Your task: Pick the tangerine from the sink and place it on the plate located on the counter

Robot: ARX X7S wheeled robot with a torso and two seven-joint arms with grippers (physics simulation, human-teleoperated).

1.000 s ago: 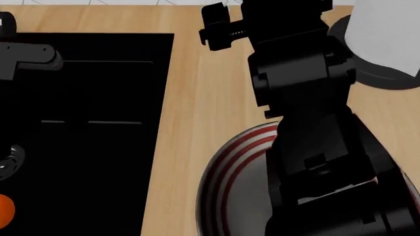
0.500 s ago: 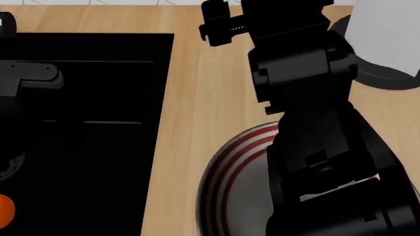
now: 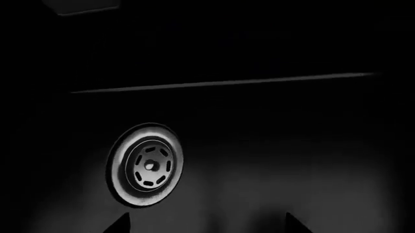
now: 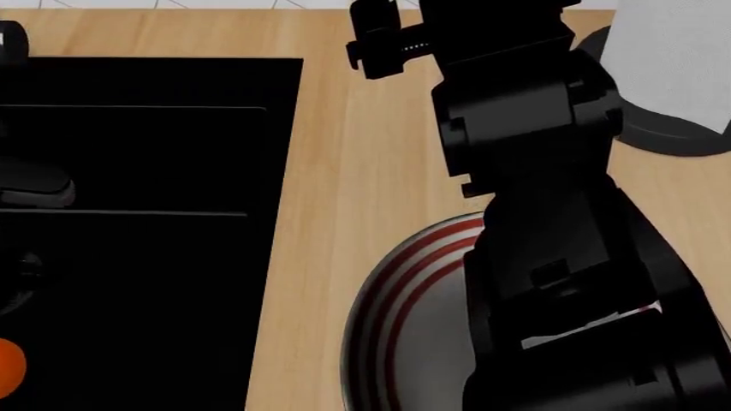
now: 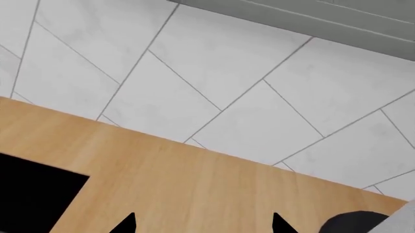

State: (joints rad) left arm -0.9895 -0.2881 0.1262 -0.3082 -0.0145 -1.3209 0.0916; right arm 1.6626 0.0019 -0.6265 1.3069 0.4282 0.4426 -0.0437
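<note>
- The tangerine (image 4: 7,366) lies in the sink (image 4: 149,300) at the far left edge of the head view, only partly in sight, with nothing touching it
- The left arm (image 4: 29,184) reaches over the black basin from the left, low inside it, well apart from the fruit
- The left gripper (image 3: 206,224) points down at the basin floor; only two finger tips (image 3: 120,225) show, spread apart with nothing between them, near the round metal drain (image 3: 146,165)
- The counter (image 4: 354,197) runs between sink and plate
- The plate (image 4: 400,325) sits on the counter, its right half hidden under the right arm (image 4: 537,214)
- The right arm rises tall above the plate, reaching toward the back wall
- The right gripper (image 5: 202,224) faces the tiled wall (image 5: 227,73) over the counter, its tips spread and empty
- A white roll (image 4: 674,60) on a black base stands at the far right
</note>
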